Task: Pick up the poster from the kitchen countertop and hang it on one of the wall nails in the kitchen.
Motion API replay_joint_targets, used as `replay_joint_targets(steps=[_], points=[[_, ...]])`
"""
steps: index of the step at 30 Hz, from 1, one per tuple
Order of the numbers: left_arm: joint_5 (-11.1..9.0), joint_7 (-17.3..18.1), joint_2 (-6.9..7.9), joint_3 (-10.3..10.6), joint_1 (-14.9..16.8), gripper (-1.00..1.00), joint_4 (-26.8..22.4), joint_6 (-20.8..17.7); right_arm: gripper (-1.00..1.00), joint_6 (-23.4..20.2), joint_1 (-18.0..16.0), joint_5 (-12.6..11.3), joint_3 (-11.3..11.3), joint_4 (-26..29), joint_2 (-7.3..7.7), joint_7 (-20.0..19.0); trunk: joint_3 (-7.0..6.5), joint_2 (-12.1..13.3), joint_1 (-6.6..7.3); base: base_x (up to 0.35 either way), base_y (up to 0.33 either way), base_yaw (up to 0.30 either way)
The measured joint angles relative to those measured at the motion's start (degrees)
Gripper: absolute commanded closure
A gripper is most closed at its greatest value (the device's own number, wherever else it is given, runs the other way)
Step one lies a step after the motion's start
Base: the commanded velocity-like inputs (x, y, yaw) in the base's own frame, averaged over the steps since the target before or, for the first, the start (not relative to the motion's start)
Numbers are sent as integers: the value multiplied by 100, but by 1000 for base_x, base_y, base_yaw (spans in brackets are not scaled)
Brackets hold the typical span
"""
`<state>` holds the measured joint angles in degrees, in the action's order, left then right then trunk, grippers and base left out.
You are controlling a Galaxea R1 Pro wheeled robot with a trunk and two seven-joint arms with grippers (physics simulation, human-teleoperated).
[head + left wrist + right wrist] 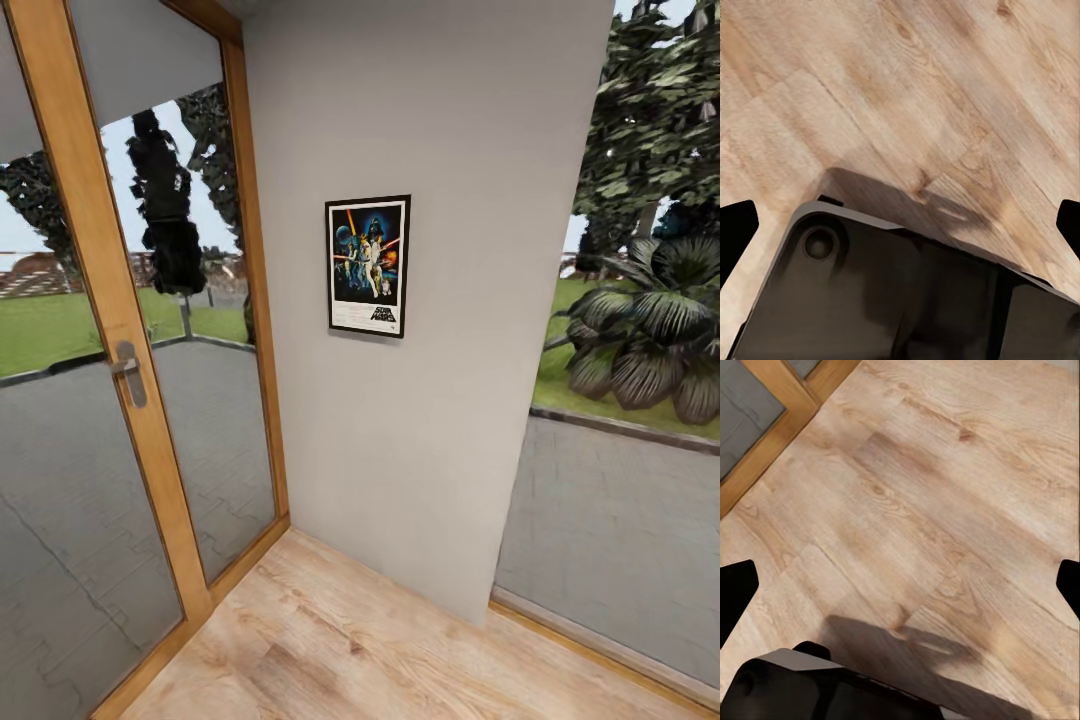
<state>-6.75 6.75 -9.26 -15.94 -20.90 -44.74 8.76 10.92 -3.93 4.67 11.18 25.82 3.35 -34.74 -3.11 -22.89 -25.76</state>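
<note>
A wooden-framed glass door (110, 380) with a metal handle (130, 372) stands at the left, and beside it the poster (368, 265) hangs upright on the pale grey wall (430, 420). Both wrist views look down on the wooden floor (945, 495). The left gripper (900, 225) and the right gripper (900, 585) each have their fingers spread wide, holding nothing.

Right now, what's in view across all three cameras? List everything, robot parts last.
poster: one, black frame, colourful figures on dark blue, hanging on the pale grey wall.
glass door: one, light wood frame, grey handle, left of the wall.
wood floor: light planks, below the wall.
palm plant: one, dark green, outside at right.
robot base: black, over the floor.
left gripper: black fingertips apart, empty.
right gripper: black fingertips apart, empty.
</note>
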Motion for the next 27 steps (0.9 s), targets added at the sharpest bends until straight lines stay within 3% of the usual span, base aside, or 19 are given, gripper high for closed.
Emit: replay_joint_targets(steps=[2,7,8,12,17,27], points=[[3,0,8,6,0,-100,-3,3,-100,8,0,-15,3,-21,6,1,0,0,0,0,0,0],[24,245,327,70,0,-100,-242,5,-100,16,0,-30,9,-36,12,8,0,0,0,0,0,-7],[21,494,483,68,0,-100,-322,5,-100,16,0,-30,9,-36,12,11,0,0,0,0,0,-64],[14,1172,796,68,1,-100,-401,-3,-100,16,1,-30,9,-35,12,25,-6,0,0,0,0,-178],[29,1511,923,54,1,-100,-352,-5,-100,16,2,-30,10,-35,12,36,-21,0,0,0,0,-263],[32,1547,935,68,1,-100,-317,-12,-100,16,2,-30,14,-35,15,38,-59,0,0,0,0,-287]])
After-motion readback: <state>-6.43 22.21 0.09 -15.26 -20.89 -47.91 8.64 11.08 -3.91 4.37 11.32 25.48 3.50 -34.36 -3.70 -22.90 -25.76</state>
